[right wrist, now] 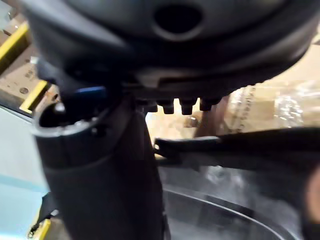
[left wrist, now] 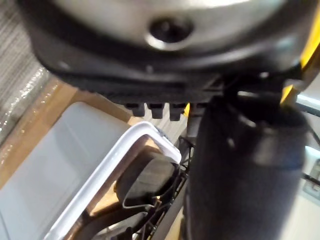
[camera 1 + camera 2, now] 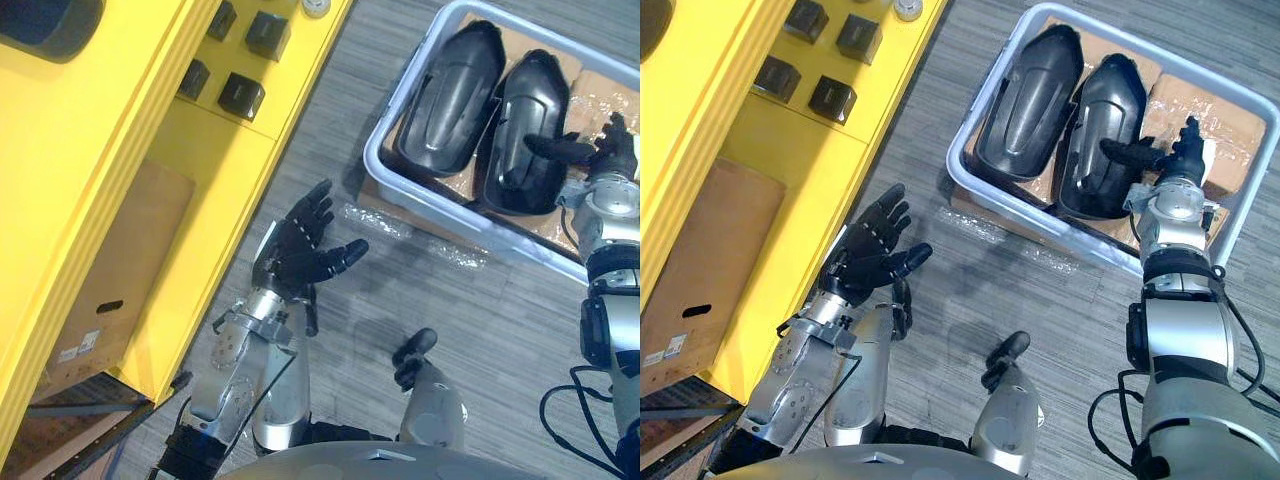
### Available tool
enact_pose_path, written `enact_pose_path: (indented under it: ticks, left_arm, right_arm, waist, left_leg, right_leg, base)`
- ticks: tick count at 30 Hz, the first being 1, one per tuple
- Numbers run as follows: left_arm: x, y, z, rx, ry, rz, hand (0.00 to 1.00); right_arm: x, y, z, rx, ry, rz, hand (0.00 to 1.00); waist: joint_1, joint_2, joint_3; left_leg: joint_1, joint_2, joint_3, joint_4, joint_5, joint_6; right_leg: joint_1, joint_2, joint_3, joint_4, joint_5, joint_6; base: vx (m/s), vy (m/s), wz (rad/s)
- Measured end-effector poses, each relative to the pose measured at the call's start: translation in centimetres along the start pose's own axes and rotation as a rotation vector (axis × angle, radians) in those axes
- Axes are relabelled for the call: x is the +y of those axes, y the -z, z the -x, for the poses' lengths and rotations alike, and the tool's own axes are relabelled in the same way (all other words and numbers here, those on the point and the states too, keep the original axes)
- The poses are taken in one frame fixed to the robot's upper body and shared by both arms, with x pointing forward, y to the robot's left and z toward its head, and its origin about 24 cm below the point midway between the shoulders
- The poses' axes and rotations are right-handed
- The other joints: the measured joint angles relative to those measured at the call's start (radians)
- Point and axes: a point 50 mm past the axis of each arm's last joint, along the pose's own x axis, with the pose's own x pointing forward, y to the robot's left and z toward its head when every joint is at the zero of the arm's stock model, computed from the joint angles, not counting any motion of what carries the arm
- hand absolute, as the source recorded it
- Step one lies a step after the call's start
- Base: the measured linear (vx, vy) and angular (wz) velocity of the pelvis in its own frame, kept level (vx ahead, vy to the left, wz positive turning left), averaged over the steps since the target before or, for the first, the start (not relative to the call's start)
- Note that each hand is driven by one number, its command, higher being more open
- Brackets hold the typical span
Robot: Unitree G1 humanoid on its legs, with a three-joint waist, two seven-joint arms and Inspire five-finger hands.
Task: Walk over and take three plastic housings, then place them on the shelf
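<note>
Two black plastic housings lie side by side in a pale grey bin (image 3: 1040, 216) on the floor, the left housing (image 3: 450, 95) and the right housing (image 3: 525, 130). My right hand (image 3: 1175, 150) is inside the bin at the right housing's right side. Its fingers are straight and its thumb reaches out over the housing's edge, curled round nothing. In the right wrist view that housing's dark rim (image 1: 240, 145) runs just past the thumb. My left hand (image 3: 305, 245) hangs open over the grey floor, between the shelf and the bin, holding nothing.
A yellow shelf (image 3: 200, 130) runs along the left, with several small black boxes (image 3: 240, 95) on it. A cardboard box (image 3: 110, 290) sits under it. The bin rests on cardboard (image 3: 1180, 100), and clear plastic film (image 3: 375, 215) lies on the floor by its near rim.
</note>
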Motion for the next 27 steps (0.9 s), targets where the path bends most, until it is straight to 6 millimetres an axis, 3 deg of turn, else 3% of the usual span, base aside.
enact_pose_path:
  ticks: [1, 6, 11, 17, 27]
  left_arm:
    - [0.0, 0.0, 0.0, 0.0, -0.007, 0.0, 1.0]
    - [-0.2, -0.1, 0.0, -0.026, -0.004, 0.003, 1.0]
    - [-0.2, 0.0, 0.0, -0.024, -0.008, 0.038, 1.0]
    - [-0.1, 0.2, 0.2, -0.014, -0.016, 0.04, 1.0]
    - [0.2, 0.7, 1.0, 0.005, -0.029, 0.049, 1.0]
  right_arm:
    - [0.1, -0.1, 0.0, -0.006, -0.005, -0.001, 0.0]
    - [-0.6, -0.4, -0.1, -0.015, -0.015, 0.015, 0.0]
    - [-1.6, -0.6, -0.2, -0.052, 0.023, 0.319, 0.0]
    - [-1.8, 0.4, -0.2, 0.037, 0.101, 0.526, 0.0]
    - [-1.5, 1.2, 0.1, 0.133, 0.218, 0.557, 0.0]
  waist:
    - [0.0, 0.0, 0.0]
    - [-0.001, 0.004, 0.002]
    - [0.002, 0.009, 0.007]
    - [0.022, 0.009, 0.007]
    - [0.023, 0.008, 0.007]
  left_leg:
    - [-0.006, -0.001, 0.003, 0.0, 0.003, 0.004]
    - [-0.015, -0.006, 0.011, -0.007, 0.012, 0.008]
    - [-0.016, -0.007, 0.012, -0.032, 0.042, 0.006]
    - [0.024, -0.009, 0.013, -0.093, 0.076, -0.002]
    - [0.057, -0.021, 0.012, -0.193, 0.149, -0.013]
  right_leg:
    - [-0.014, -0.005, 0.009, 0.014, -0.006, -0.009]
    - [-0.038, -0.01, 0.025, 0.028, -0.022, -0.018]
    - [-0.05, -0.009, 0.025, 0.034, -0.02, -0.016]
    - [-0.038, -0.009, 0.02, 0.046, -0.028, -0.028]
    - [-0.042, 0.0, 0.014, 0.048, -0.042, -0.05]
  base:
    - [-0.1, 0.04, -0.05]
    - [-0.1, 0.013, -0.06]
    - [-0.06, -0.019, 0.03]
    - [-0.01, -0.048, 0.04]
    - [-0.05, -0.038, 0.04]
